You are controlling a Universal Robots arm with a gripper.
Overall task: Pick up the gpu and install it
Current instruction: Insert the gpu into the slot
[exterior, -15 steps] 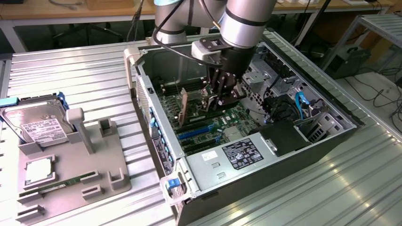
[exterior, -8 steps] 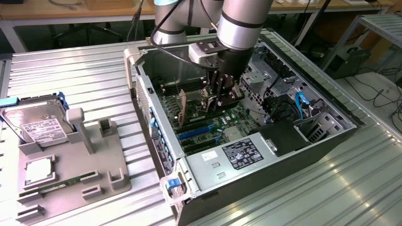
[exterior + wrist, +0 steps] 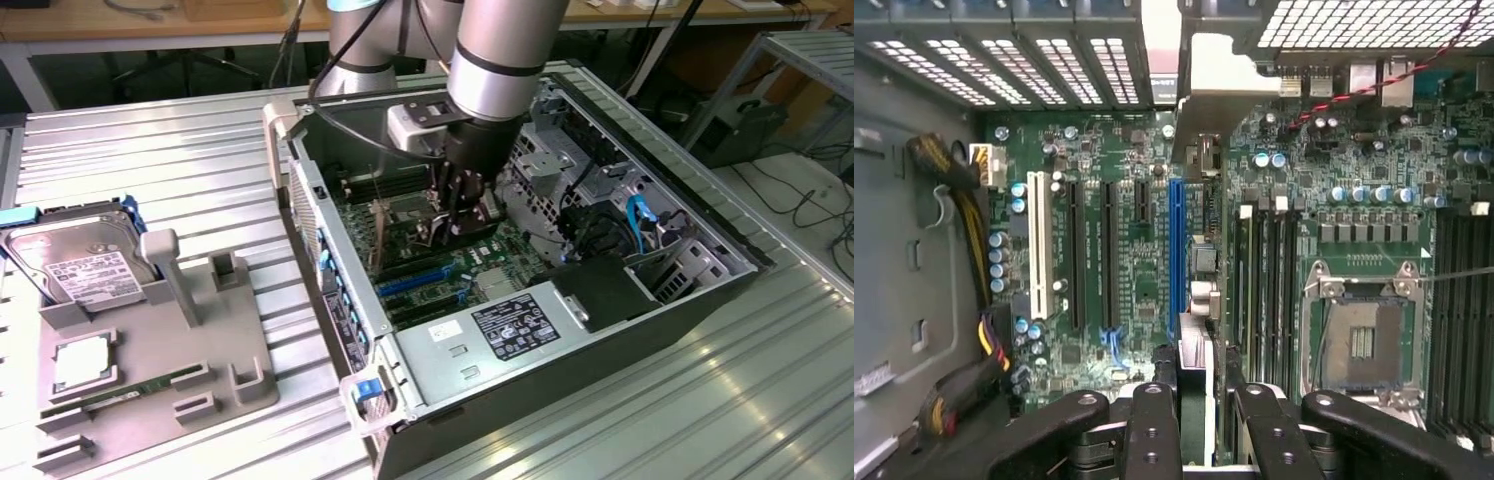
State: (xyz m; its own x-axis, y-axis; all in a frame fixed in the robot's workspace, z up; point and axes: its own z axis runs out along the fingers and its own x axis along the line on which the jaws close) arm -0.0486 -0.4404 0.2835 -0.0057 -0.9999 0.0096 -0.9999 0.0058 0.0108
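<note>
**Claw carrying the graphics card down into the computer case**

Claw (image 3: 458, 222) at the end of the grey robot arm (image 3: 497, 50), reaching down into the open computer case (image 3: 694, 300), which lies on its side on the ribbed metal table (image 3: 174, 150). We see its fingers (image 3: 1154, 430) drawn in close on a thin card held edge-on between them; we take this card to be the graphics card (image 3: 1194, 390), its silver end bracket (image 3: 1204, 75) showing at the far end in the wrist view. The claw is thus nearly closed, gripping the card and not fully pinched together.

Progress, as we judge it: the pick-up is done, since the card is off the table and in the grip. The card hangs above the green main board (image 3: 1354, 170), lined up lengthwise just beside the long blue slot (image 3: 1176, 250). We cannot tell whether its lower edge already touches a slot or hovers above it; the card hides that line. Seating therefore counts as not yet confirmed.

Off to the exterior view's left, a grey parts holder (image 3: 160, 370) keeps a hard drive (image 3: 80, 265) with a white label and a narrow green memory stick (image 3: 127, 393), both well apart from the case. An empty processor socket (image 3: 1362, 340) lies beside the memory slots.
</note>
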